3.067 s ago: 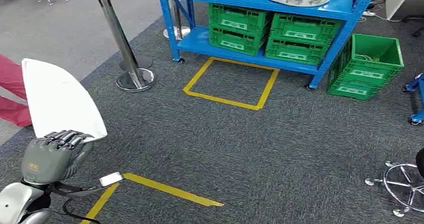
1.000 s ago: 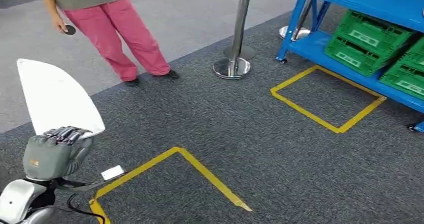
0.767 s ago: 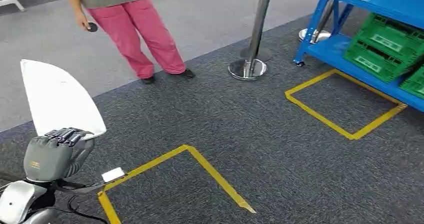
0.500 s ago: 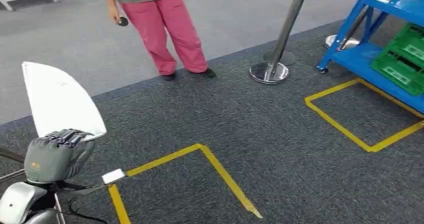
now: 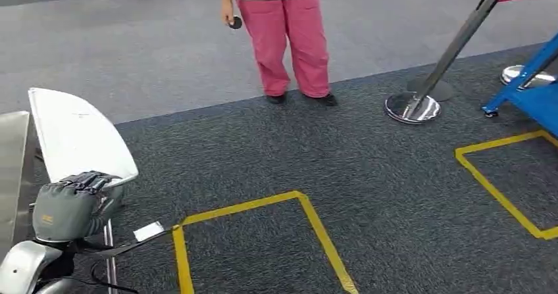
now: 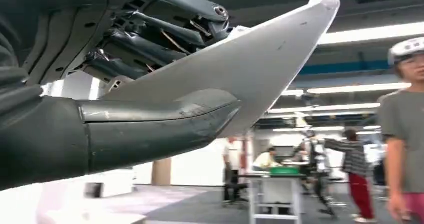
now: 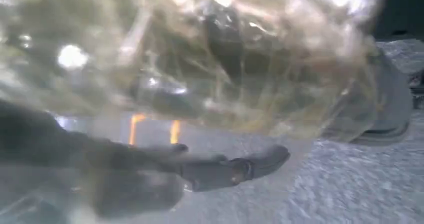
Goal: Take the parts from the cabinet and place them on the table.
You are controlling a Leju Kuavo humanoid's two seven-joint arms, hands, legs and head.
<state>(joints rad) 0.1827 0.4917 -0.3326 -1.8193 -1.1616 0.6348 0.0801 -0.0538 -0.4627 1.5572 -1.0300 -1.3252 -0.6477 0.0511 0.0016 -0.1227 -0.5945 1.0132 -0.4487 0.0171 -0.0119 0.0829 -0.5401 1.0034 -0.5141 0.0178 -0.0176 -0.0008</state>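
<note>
Head view evenly lit, soft shadows, sharp enough. Left wrist view backlit by bright ceiling strips point(image 6: 370, 33), foreground dark. Right wrist view badly smeared, glare spots, murky yellow haze.

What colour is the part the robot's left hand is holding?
White; the part shows best in the head view, gripped by the left hand.

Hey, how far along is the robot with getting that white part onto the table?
Done: the white part is off the cabinet, gripped by the left hand. In hand: carrying it over the carpet, with a metal table edge at the left of the head view. Left: setting it down on the table. The right wrist view is too blurred to judge that hand.
</note>
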